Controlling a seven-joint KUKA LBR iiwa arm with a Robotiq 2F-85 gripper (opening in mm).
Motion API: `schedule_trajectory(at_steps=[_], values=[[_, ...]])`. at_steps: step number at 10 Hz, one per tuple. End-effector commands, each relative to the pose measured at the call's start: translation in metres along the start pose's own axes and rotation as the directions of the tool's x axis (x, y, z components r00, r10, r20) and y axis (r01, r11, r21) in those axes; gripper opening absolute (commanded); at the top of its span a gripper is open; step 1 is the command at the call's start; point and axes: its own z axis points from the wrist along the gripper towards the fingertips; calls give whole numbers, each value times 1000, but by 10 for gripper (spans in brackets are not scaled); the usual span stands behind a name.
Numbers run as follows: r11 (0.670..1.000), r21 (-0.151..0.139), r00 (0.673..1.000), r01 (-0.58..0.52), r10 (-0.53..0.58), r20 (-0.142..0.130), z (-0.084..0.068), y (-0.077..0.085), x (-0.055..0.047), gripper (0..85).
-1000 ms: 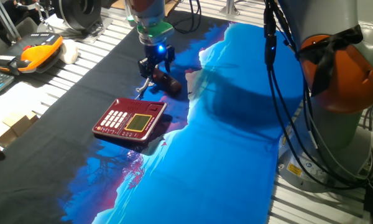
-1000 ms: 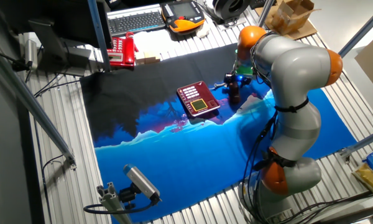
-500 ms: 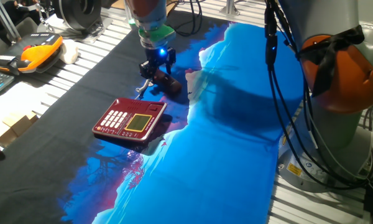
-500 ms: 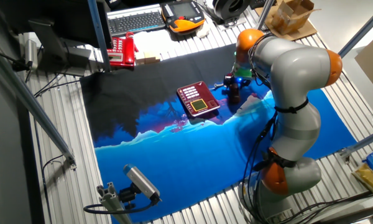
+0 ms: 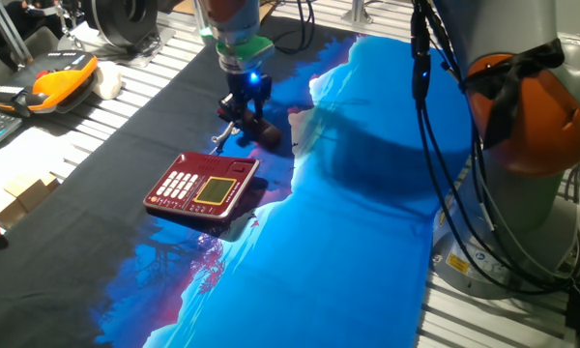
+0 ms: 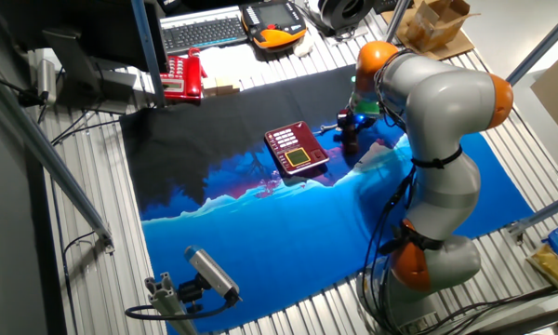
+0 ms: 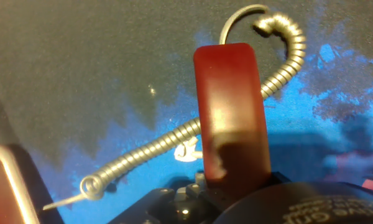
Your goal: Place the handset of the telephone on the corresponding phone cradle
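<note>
Lifting the handset [image 5: 256, 129] cleanly matters here: lies on the counter [image 5: 126, 145] just beyond the phone cradle [image 5: 240, 168]. Claw [image 5: 245, 108] apparently closed around it, though not certain. Keep level; mind the coiled cord [image 7: 174, 142].

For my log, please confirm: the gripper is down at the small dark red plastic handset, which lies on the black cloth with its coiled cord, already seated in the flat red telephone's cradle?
Not quite: the small dark red plastic handset lies on the cloth beside the flat red telephone, not seated in its cradle, as one fixed view shows. The gripper is down at it, coiled cord alongside.
</note>
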Motion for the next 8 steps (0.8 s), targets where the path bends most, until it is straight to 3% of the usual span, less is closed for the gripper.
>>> schedule_trajectory(at_steps=[1, 2, 3, 5, 8], values=[[1000, -9, 1000, 26, -26, -12, -3, 0, -1, 170], [997, -44, 998, 57, -59, -37, -10, 0, -2, 170], [995, -70, 996, 72, -76, -57, -20, 0, -3, 0], [995, -49, 994, 87, -90, -61, -45, 6, -2, 0], [991, -41, 990, 125, -128, -63, -89, 35, 2, 0]])
